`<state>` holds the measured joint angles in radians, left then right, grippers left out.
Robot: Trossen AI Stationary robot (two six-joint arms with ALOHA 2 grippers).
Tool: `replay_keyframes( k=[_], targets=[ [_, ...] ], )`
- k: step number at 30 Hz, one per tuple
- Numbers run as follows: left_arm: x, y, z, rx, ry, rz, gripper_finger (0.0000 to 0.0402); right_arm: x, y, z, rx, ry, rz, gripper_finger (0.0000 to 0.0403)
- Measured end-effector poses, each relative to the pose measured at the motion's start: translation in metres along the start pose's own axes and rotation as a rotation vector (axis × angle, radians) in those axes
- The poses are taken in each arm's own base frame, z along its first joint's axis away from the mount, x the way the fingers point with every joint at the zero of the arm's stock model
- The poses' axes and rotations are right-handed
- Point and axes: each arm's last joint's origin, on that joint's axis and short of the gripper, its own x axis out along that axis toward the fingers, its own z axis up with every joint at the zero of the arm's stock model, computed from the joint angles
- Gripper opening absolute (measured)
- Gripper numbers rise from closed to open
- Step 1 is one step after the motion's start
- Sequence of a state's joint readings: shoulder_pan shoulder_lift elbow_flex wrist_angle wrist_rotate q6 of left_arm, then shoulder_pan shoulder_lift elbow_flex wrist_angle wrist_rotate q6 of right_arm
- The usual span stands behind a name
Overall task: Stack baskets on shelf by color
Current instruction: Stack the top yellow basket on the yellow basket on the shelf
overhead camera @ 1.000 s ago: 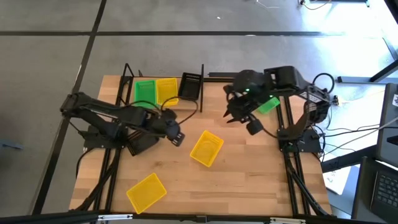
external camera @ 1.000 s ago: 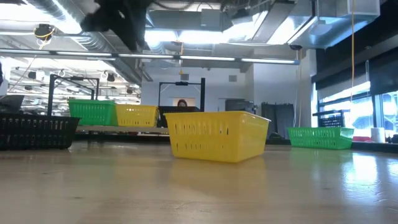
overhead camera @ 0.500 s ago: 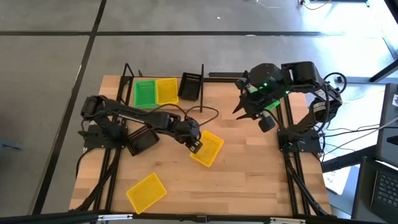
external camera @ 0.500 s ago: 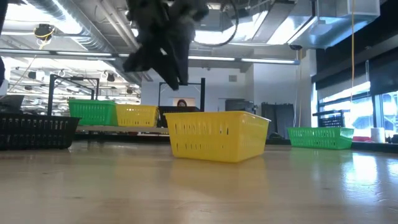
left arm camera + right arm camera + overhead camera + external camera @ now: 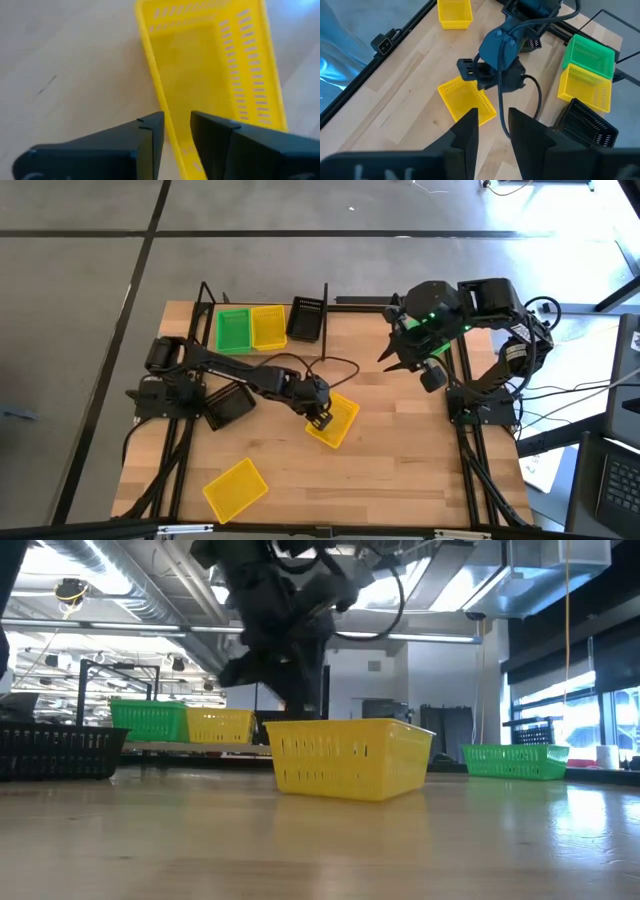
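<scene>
Left hand [image 5: 320, 418] sits right over the near-left rim of the yellow basket [image 5: 335, 420] mid-counter, fingers [image 5: 150, 132] parted with a narrow gap and straddling that rim wall in the left wrist view; nothing gripped yet as far as I can tell. The basket lies tilted on the counter [image 5: 400, 470], long axis running diagonally from the left hand's side up toward the right arm's side, open side up. The left arm is clearly the nearer one, so the pick looks like its job: drop a bit, pinch the rim wall, lift.

Right hand [image 5: 405, 360] hangs above the counter's far right, well apart from that basket, fingers [image 5: 467, 125] open, holding nothing.

The shelf [image 5: 265, 310] at the far left edge already carries a green basket [image 5: 233, 328], a yellow one [image 5: 267, 326] touching it, and a black basket [image 5: 306, 320] beside. So the target stack lies up and left of the left hand. Another yellow basket [image 5: 235, 488] waits near the front edge, and a black one [image 5: 228, 406] lies under the left arm
</scene>
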<state>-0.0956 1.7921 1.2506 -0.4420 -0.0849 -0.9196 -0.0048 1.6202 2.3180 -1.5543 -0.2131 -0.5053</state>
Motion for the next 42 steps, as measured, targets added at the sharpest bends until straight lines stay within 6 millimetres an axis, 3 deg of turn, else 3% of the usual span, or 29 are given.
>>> replay_keyframes(
  k=[17, 42],
  targets=[
    [-0.001, 0.003, 0.001, 0.016, -0.036, 0.052, 0.0086, 0.0, 0.0, 0.0, 0.0, 0.0, 0.0, 0.0107],
    [0.047, 0.009, -0.008, 0.022, -0.02, 0.112, 0.0086, 0.0, -0.001, 0.0, 0.0, 0.018, -0.031, 0.0107]
  ],
)
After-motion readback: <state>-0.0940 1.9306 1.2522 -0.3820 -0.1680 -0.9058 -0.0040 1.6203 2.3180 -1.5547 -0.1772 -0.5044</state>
